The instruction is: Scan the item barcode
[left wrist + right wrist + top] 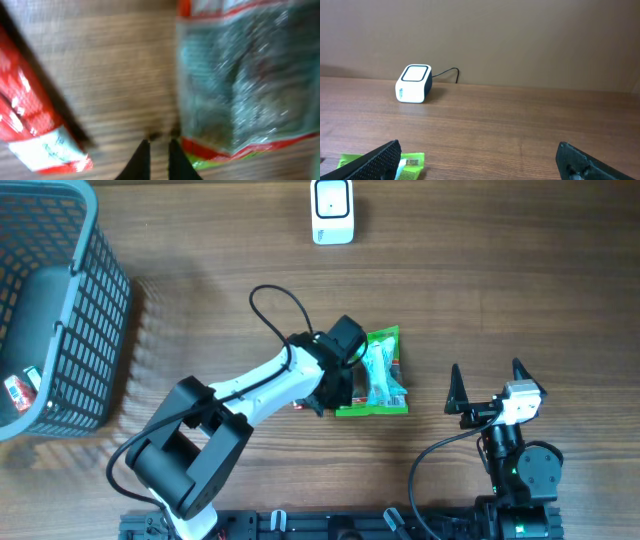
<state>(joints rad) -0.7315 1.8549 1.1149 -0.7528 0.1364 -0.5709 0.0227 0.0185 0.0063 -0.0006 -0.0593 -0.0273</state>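
The item, a green packet with a clear window point(375, 375), lies flat on the table's middle; its green corner point(410, 162) shows in the right wrist view. The white barcode scanner point(332, 210) stands at the far edge, also seen as scanner point(414, 83). My left gripper point(325, 402) is down at the packet's left edge. In the blurred left wrist view, the left gripper point(157, 150) is shut with only wood in the narrow slit, and the packet point(245, 75) lies to the right, not held. My right gripper point(485, 385) stands open and empty to the packet's right, seen again as right gripper point(477, 146).
A grey mesh basket point(75, 310) with a few items in it fills the left edge. A small red packet point(298, 406) lies just left of my left gripper, showing as red packet point(30, 125). A black cable loops over the left arm point(275, 305).
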